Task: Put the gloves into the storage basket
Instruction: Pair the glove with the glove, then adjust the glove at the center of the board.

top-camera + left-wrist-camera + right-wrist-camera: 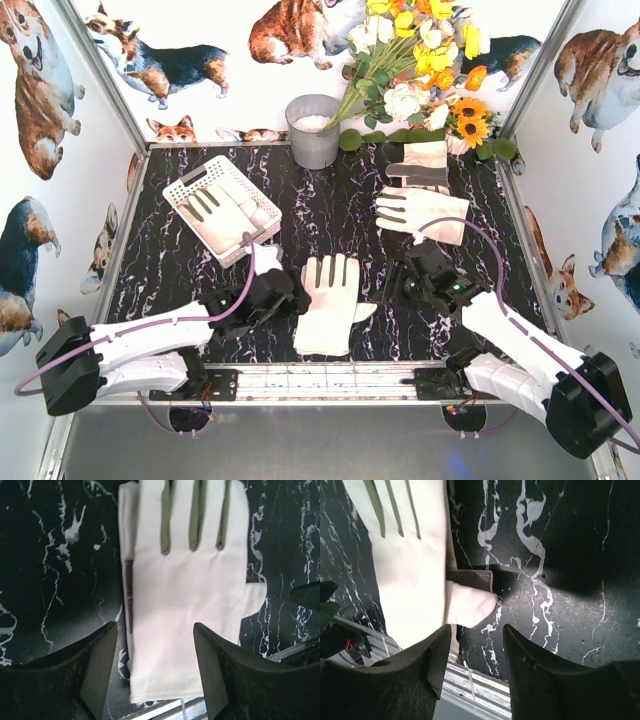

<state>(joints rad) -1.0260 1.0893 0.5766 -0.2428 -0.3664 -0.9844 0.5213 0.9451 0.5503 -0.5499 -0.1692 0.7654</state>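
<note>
A cream-white glove (330, 303) lies flat on the dark marble table near the front, fingers pointing away. My left gripper (292, 297) is at its left edge, open. In the left wrist view the glove (185, 580) fills the middle and its cuff end lies between my open fingers (102, 665). My right gripper (400, 285) is open and empty just right of the glove, above its thumb (470, 605). The white storage basket (190, 183) stands at the back left with one glove (222, 212) in it. Two more gloves (422, 212) (420, 163) lie at the back right.
A grey metal bucket (313, 130) stands at the back centre, with a bunch of flowers (420, 60) to its right. A metal rail (330, 380) runs along the table's front edge. Walls with dog pictures close in the sides.
</note>
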